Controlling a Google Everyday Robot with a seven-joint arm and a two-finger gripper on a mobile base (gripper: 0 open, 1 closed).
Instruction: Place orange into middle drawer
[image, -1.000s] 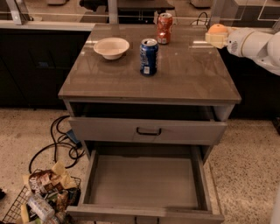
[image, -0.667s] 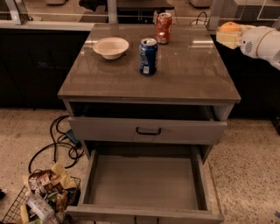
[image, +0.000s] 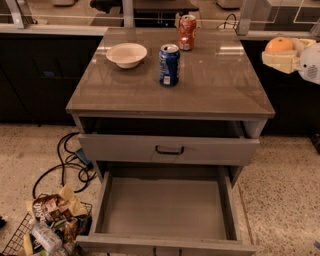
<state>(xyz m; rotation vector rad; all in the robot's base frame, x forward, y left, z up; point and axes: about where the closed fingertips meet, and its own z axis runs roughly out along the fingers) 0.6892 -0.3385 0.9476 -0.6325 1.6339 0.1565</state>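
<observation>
The orange (image: 279, 44) is held in my gripper (image: 282, 54) at the right edge of the view, off the right side of the cabinet top and above its height. The cream fingers (image: 280, 60) are shut around the fruit. The middle drawer (image: 165, 207) is pulled wide open below, its flat grey floor bare. It lies well to the lower left of the gripper.
The cabinet top (image: 210, 85) bears a white bowl (image: 126, 54), a blue soda can (image: 169, 65) and a red-orange soda can (image: 187, 32). The upper drawer front (image: 169, 149) with black handle stands slightly open. A wire basket of trash (image: 45, 225) and black cables (image: 70, 160) lie on the floor left.
My gripper with the orange has moved to the right, from over the cabinet top's right back corner to beyond its right edge.
</observation>
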